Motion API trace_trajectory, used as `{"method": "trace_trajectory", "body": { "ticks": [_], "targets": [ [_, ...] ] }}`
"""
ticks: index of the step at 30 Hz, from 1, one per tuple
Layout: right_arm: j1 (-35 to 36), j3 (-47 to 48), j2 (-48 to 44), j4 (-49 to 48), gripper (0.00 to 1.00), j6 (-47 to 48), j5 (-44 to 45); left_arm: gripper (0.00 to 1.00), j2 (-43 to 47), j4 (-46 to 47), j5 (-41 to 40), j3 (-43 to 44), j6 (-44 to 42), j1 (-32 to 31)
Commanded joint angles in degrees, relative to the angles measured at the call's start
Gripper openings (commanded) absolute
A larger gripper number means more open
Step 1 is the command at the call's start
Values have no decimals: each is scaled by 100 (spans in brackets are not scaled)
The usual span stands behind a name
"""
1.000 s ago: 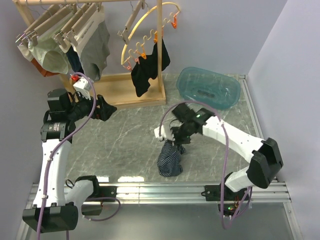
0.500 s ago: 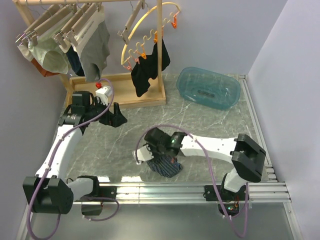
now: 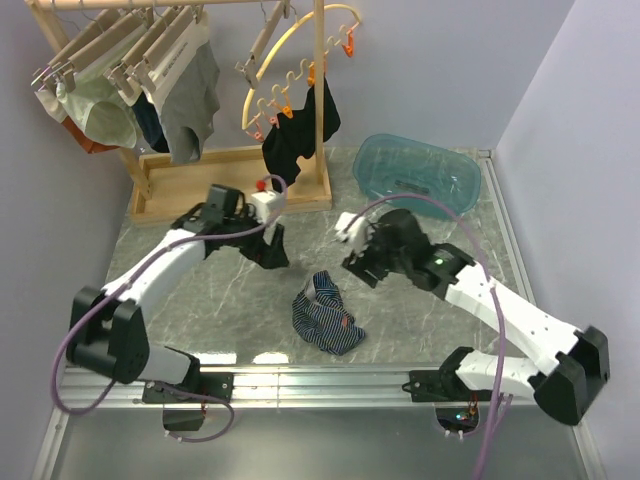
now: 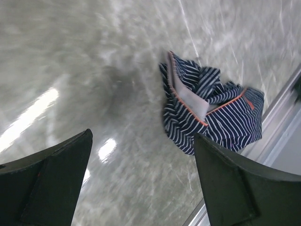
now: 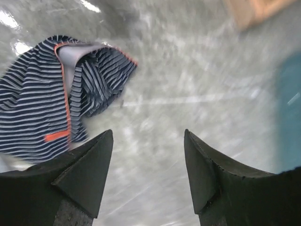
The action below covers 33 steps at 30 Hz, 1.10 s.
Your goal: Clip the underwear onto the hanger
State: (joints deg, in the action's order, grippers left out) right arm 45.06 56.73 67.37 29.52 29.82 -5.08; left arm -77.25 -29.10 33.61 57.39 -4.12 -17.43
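The underwear [image 3: 325, 318] lies crumpled on the marble table near the front edge, navy with pale stripes and its grey waistband folded over. It also shows in the left wrist view [image 4: 207, 110] and the right wrist view [image 5: 37, 113]. My left gripper [image 3: 272, 250] hovers up-left of it, open and empty [image 4: 142, 136]. My right gripper [image 3: 355, 262] hangs up-right of it, open with nothing between its fingers [image 5: 148, 133]. An empty wooden hanger [image 3: 260, 45] with clips hangs on the rack at the back.
A wooden rack [image 3: 320, 100] at the back holds several clip hangers with grey briefs [image 3: 190, 100], a yellow arc with orange pegs [image 3: 290, 60] and a black garment [image 3: 295, 140]. A teal basin [image 3: 415, 175] sits back right. A metal rail [image 3: 320, 378] runs along the front.
My right gripper opened and let go of the underwear, which dropped into a heap on the table; that arm rose a little. My left arm swung right towards the middle.
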Motion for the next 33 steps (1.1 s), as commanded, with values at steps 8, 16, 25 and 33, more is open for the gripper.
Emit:
{"method": "trace_trajectory", "body": {
  "ticks": [8,16,25,33],
  "targets": [
    [-1798,-707,-647,493,63,-2041,-2689,80,-871,-526,533,538,-2327,-1491],
    [-2932,13,1540,1952,59,-2156,-4052,75,-1678,-502,104,1468,-2192,-1597],
    [-3170,-110,2227,1786,64,-2525,-4379,77,-2487,98,-398,1600,-556,-1921],
    [-3179,-101,2596,1855,64,-2481,-4651,64,-3436,72,-987,1934,376,-2028]
  ]
}}
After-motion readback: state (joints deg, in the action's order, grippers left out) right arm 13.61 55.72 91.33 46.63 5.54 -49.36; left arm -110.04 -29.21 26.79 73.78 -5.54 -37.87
